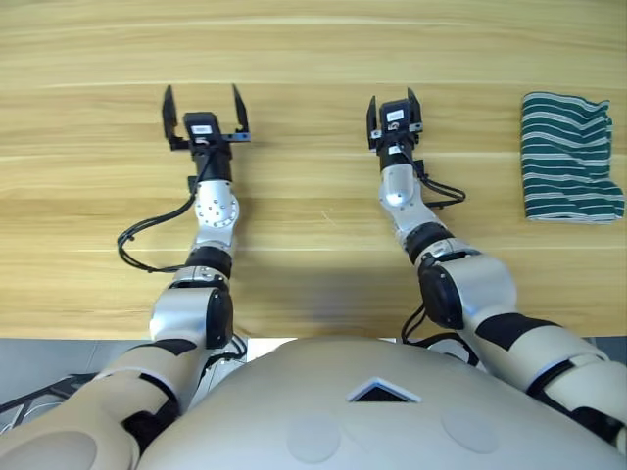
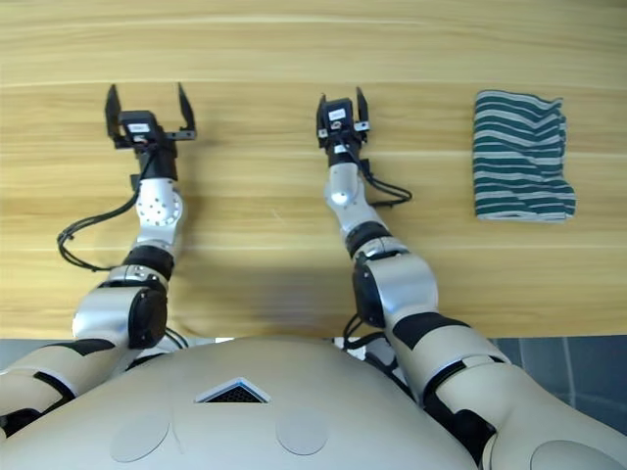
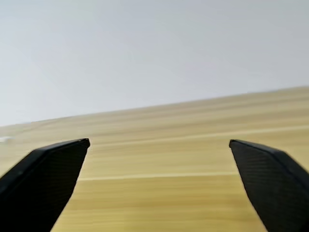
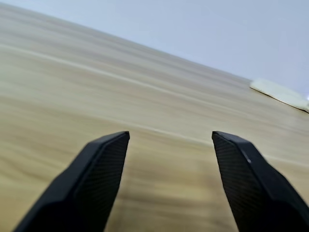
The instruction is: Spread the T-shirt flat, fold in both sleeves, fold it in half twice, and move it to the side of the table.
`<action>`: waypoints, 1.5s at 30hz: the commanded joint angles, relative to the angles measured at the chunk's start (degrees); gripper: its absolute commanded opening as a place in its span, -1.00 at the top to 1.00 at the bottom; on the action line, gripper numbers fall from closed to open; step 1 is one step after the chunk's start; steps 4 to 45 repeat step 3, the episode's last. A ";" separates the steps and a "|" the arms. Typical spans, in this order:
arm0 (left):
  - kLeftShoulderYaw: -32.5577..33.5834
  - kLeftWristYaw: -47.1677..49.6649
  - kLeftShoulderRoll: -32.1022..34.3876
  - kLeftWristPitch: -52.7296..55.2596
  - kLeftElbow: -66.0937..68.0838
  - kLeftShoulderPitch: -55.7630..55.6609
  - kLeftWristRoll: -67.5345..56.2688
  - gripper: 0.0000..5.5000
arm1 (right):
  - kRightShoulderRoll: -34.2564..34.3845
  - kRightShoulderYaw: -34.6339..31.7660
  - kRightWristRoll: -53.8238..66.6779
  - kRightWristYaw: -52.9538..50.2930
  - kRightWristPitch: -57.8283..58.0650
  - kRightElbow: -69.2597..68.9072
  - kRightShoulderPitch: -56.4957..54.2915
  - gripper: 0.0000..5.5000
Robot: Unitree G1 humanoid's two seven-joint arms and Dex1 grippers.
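The T-shirt, green with white stripes, lies folded into a small rectangle at the right side of the wooden table. My left gripper rests over the table's left-centre, open wide with nothing between its fingers. My right gripper sits near the middle, open and empty, well to the left of the shirt; its fingers frame bare wood.
The table's near edge runs beneath my arms. Black cables loop beside my left forearm. A pale flat object lies at the far table edge in the right wrist view.
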 commanded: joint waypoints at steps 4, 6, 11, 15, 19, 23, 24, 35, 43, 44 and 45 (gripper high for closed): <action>-2.52 -0.16 -3.78 1.21 6.33 1.24 0.01 -0.88 | 0.58 2.65 -1.67 -0.17 -1.72 -1.15 3.37 -0.15; -2.52 -0.16 -3.78 1.21 6.33 1.24 0.01 -0.88 | 0.58 2.65 -1.67 -0.17 -1.72 -1.15 3.37 -0.15; -2.52 -0.16 -3.78 1.21 6.33 1.24 0.01 -0.88 | 0.58 2.65 -1.67 -0.17 -1.72 -1.15 3.37 -0.15; -2.52 -0.16 -3.78 1.21 6.33 1.24 0.01 -0.88 | 0.58 2.65 -1.67 -0.17 -1.72 -1.15 3.37 -0.15; -2.52 -0.16 -3.78 1.21 6.33 1.24 0.01 -0.88 | 0.58 2.65 -1.67 -0.17 -1.72 -1.15 3.37 -0.15; -2.52 -0.16 -3.78 1.21 6.33 1.24 0.01 -0.88 | 0.58 2.65 -1.67 -0.17 -1.72 -1.15 3.37 -0.15; -2.52 -0.16 -3.78 1.21 6.33 1.24 0.01 -0.88 | 0.58 2.65 -1.67 -0.17 -1.72 -1.15 3.37 -0.15; -2.52 -0.16 -3.78 1.21 6.33 1.24 0.01 -0.88 | 0.58 2.65 -1.67 -0.17 -1.72 -1.15 3.37 -0.15; -2.52 -0.16 -3.78 1.21 6.33 1.24 0.01 -0.88 | 0.58 2.65 -1.67 -0.17 -1.72 -1.15 3.37 -0.15; -2.52 -0.16 -3.78 1.21 6.33 1.24 0.01 -0.88 | 0.58 2.65 -1.67 -0.17 -1.72 -1.15 3.37 -0.15; -2.52 -0.16 -3.78 1.21 6.33 1.24 0.01 -0.88 | 0.58 2.65 -1.67 -0.17 -1.72 -1.15 3.37 -0.15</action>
